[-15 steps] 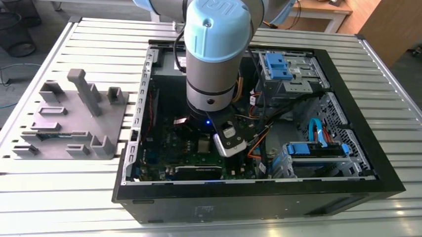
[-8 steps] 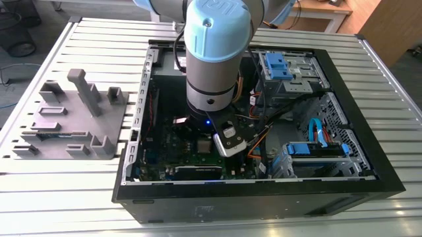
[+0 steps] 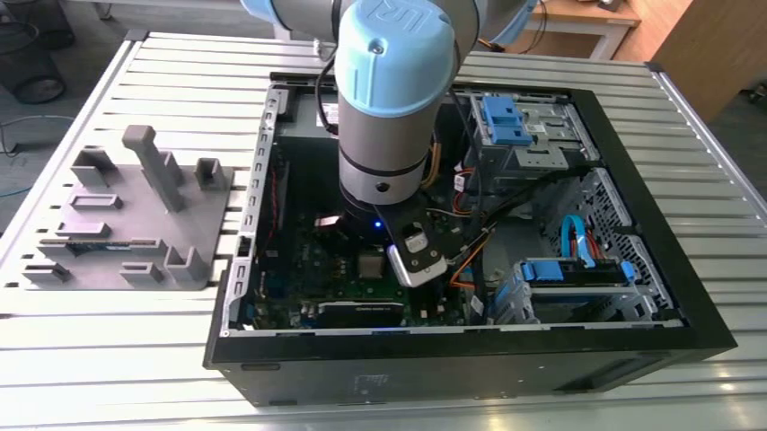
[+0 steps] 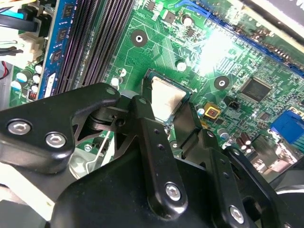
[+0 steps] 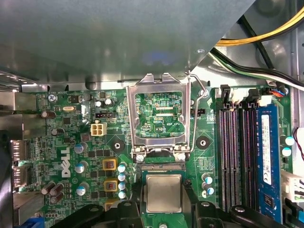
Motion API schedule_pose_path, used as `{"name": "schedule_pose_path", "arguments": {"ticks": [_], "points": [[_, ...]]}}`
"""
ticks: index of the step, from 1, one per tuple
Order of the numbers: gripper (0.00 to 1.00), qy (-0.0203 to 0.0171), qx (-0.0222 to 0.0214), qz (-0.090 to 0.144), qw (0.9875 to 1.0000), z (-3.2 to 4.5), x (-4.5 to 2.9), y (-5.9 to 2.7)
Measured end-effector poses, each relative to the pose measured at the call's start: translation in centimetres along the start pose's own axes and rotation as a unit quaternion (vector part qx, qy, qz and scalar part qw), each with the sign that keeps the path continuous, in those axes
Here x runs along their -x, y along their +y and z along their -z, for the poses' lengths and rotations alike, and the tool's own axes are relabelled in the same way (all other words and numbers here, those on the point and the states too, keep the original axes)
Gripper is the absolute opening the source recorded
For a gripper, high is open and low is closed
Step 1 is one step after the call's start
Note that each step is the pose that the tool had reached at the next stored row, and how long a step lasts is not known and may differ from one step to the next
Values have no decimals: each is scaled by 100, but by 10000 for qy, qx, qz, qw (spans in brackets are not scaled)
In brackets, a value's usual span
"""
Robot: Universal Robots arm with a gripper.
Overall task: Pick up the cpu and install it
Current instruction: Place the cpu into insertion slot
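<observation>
I observe the gripper [image 4: 165,108] pinching the cpu [image 5: 163,192] by opposite edges at the motherboard [image 5: 71,142] socket [image 5: 161,167], load plate [image 5: 161,85] raised.

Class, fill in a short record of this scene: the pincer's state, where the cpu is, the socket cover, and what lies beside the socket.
pincer: shut on the cpu, one finger on each side
cpu: silvery top up, at the socket; seating cannot be told
socket cover: silvery frame, swung open
board: green motherboard inside the open computer case
beside socket: black memory slots, one holding a blue module
</observation>
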State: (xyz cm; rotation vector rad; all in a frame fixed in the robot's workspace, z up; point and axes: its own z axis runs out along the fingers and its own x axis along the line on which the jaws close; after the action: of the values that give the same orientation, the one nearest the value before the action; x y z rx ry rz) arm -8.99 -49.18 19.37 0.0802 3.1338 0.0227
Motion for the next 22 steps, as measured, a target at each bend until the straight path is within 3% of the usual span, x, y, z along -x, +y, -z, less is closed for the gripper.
{"name": "schedule_pose_path", "arguments": {"ticks": [22], "points": [[45,-1,0,0,10000,-33,0,-1]]}}
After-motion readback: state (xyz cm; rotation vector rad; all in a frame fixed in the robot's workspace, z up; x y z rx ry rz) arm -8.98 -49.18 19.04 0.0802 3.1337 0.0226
